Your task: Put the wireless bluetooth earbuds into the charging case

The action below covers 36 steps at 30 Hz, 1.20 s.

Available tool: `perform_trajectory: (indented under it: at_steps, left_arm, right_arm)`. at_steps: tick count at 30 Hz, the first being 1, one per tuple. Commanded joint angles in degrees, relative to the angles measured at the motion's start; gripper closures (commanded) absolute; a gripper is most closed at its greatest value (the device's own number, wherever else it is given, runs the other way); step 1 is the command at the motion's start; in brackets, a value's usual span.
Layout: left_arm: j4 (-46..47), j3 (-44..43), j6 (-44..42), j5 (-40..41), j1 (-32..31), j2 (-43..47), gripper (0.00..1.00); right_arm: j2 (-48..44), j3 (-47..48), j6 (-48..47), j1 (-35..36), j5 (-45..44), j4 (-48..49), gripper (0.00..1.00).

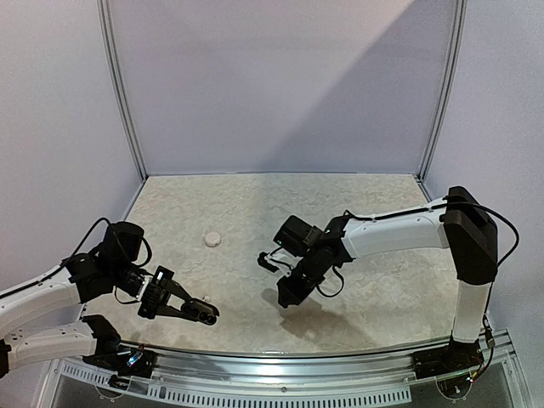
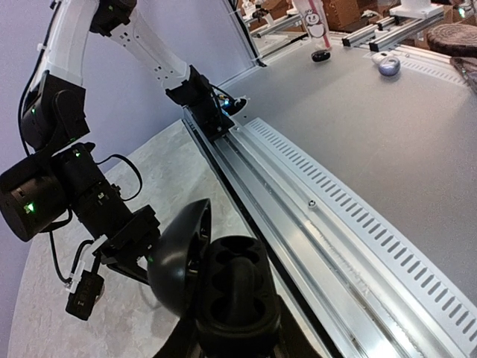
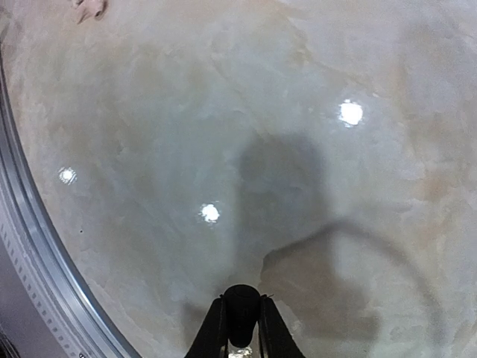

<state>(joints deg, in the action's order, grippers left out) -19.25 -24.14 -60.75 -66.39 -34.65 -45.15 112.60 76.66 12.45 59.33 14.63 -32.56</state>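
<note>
A black earbud [image 3: 241,315] is pinched between the fingers of the right gripper [image 1: 286,295]. It is held above bare table [image 1: 255,204], well clear of the metal rail [image 3: 30,246] along the near edge. The black charging case [image 2: 223,287] stands open with its lid tilted up, clamped in the left gripper [image 1: 194,311] close above that near edge. Open table lies between the two grippers. A white round thing [image 1: 212,240] rests farther back, apart from both.

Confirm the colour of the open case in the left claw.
Black, lid and base alike; the charging case shows best in the left wrist view.
</note>
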Motion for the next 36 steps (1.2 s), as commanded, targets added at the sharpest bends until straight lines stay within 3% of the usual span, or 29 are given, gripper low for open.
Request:
perform_trajectory:
  at_steps: [1, 7, 13, 21, 27, 31, 36]
  left_arm:
    - [-1.7, -1.4, -0.7, -0.2, -1.0, 0.0, 1.0]
    - [-1.7, -1.5, 0.0, 0.5, -1.0, 0.2, 1.0]
    - [-1.4, -1.5, -0.7, 0.5, -1.0, 0.4, 1.0]
    - [-2.1, -1.6, -1.1, 0.9, -1.0, 0.6, 1.0]
    - [-1.9, -1.6, -0.7, 1.4, -1.0, 0.6, 1.0]
    - [-1.7, -1.5, 0.0, 2.0, -1.0, 0.6, 1.0]
    - [3.7, -0.5, 7.1, 4.1, -1.0, 0.5, 1.0]
  right_arm:
    - [-3.8, 0.5, 7.1, -2.4, -6.7, -2.5, 1.0]
    - [-6.3, 0.8, 21.0, -4.7, -17.2, -10.0, 1.0]
    - [-7.5, 0.4, 25.2, -4.8, -20.3, -12.3, 1.0]
    - [-9.5, -0.7, 18.0, -4.7, -17.3, -6.1, 1.0]
    - [-18.5, -11.2, 6.9, -3.8, -12.1, 8.2, 1.0]
    - [-21.2, -13.8, -0.1, -2.6, -11.2, 8.5, 1.0]
    - [-23.5, -13.7, -7.0, -2.0, -1.4, 12.6, 1.0]
